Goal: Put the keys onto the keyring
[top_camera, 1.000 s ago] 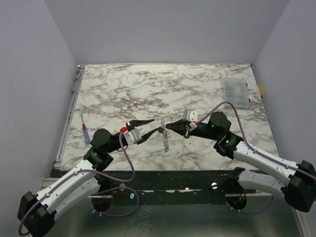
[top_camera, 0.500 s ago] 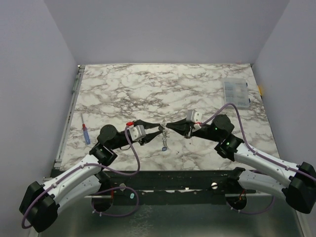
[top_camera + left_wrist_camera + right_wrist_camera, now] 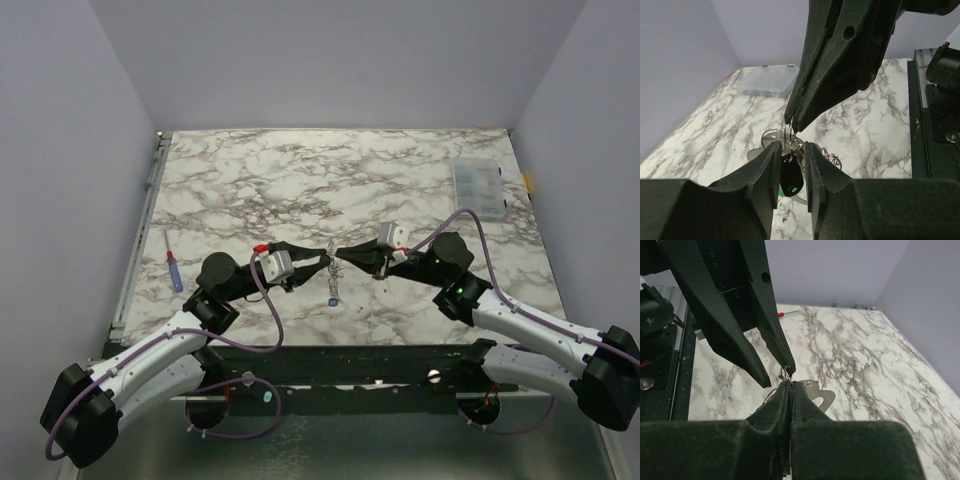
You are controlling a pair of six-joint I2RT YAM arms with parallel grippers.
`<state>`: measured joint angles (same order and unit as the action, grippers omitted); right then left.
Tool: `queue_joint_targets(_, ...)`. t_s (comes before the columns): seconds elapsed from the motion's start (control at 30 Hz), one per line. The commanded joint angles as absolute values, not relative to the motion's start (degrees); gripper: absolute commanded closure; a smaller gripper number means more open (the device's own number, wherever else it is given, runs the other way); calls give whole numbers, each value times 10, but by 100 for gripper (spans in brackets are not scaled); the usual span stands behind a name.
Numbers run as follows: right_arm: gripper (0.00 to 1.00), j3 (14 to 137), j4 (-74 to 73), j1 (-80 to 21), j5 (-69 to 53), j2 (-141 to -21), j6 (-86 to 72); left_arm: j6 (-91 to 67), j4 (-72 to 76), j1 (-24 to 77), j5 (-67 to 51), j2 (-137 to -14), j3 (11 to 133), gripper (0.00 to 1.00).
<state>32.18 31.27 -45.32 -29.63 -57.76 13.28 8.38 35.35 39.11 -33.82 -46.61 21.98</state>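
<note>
The keyring (image 3: pixel 788 131) hangs in the air at the very tip of my right pincer (image 3: pixel 789 386), which is closed on its wire. Just under that tip a black-headed key (image 3: pixel 791 183) dangles between the fingers of my left pincer (image 3: pixel 791 152), whose jaws stand apart, straddling it. Lower still is a bluish speck, likely the blue key (image 3: pixel 335 298), above the worktop (image 3: pixel 400 180). I judge the threading is underway. Whether either key is already on the ring, I cannot tell.

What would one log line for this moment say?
right pincer: shut on keyring | left pincer: slightly open, straddling keyring | position: both raised above table | chain: hanging down
</note>
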Motion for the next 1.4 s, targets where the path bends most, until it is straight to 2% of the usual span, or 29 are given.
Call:
queue_joint_targets(0.0, 99, 317, 347, -453, -298, -581, 126, 72, 377, 390, -347, -474, 224, 70)
queue_joint_targets(0.53, 99, 313, 357, -452, -322, -588, 123, 71, 385, 390, -344, -493, 227, 70)
queue_joint_targets(0.63, 99, 313, 358, -453, -326, -590, 123, 70, 387, 390, -346, -494, 228, 80)
queue_joint_targets(0.7, 99, 314, 357, -453, -326, -591, 123, 69, 388, 390, -341, -495, 228, 92)
queue_joint_targets(0.77, 99, 313, 358, -453, -326, -592, 123, 69, 388, 390, -341, -497, 229, 100)
queue_joint_targets(1.07, 99, 322, 331, -453, -351, -601, 130, 84, 393, 390, -343, -480, 220, 100)
queue_joint_targets(1.13, 96, 330, 309, -453, -352, -604, 137, 93, 393, 390, -340, -473, 217, 100)
queue_joint_targets(1.27, 77, 349, 265, -453, -351, -607, 150, 110, 376, 390, -329, -460, 216, 100)
queue_joint_targets(1.37, 71, 357, 241, -453, -343, -602, 160, 128, 350, 390, -318, -455, 221, 100)
